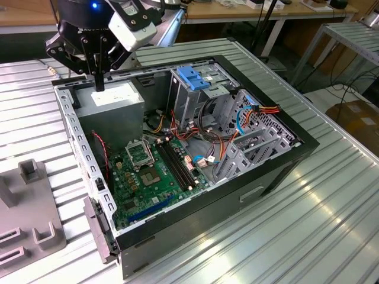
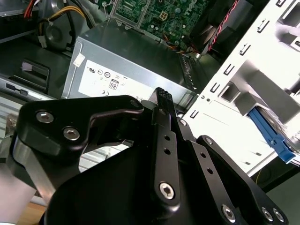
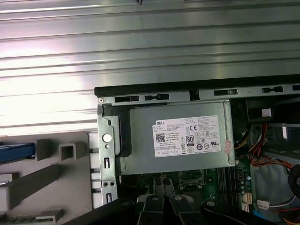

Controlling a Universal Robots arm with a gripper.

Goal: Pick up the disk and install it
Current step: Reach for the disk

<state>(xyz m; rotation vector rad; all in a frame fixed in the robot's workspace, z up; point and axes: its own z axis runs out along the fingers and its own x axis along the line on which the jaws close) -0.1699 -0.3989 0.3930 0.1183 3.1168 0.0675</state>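
My gripper [image 1: 99, 84] hangs over the far corner of the open computer case [image 1: 278, 168], at the exterior view's left. It is just above the grey power supply [image 1: 112, 100] with the white label. Its black fingers [image 2: 161, 101] are pressed together with nothing between them. The disk shows as a strip of light-blue rail [image 3: 16, 152] lying in the grey fixture [image 3: 61, 187] beside the case, apart from the gripper. The same blue rail [image 2: 274, 138] appears past the case's pale side wall in the second wrist view.
Inside the case lie the green motherboard [image 1: 148, 171], a tall metal cage with a blue latch [image 1: 192, 77], and red, orange and blue cables [image 1: 251, 115]. The case stands on a ribbed metal table [image 1: 296, 236]. The grey fixture [image 1: 29, 207] lies at the exterior view's left.
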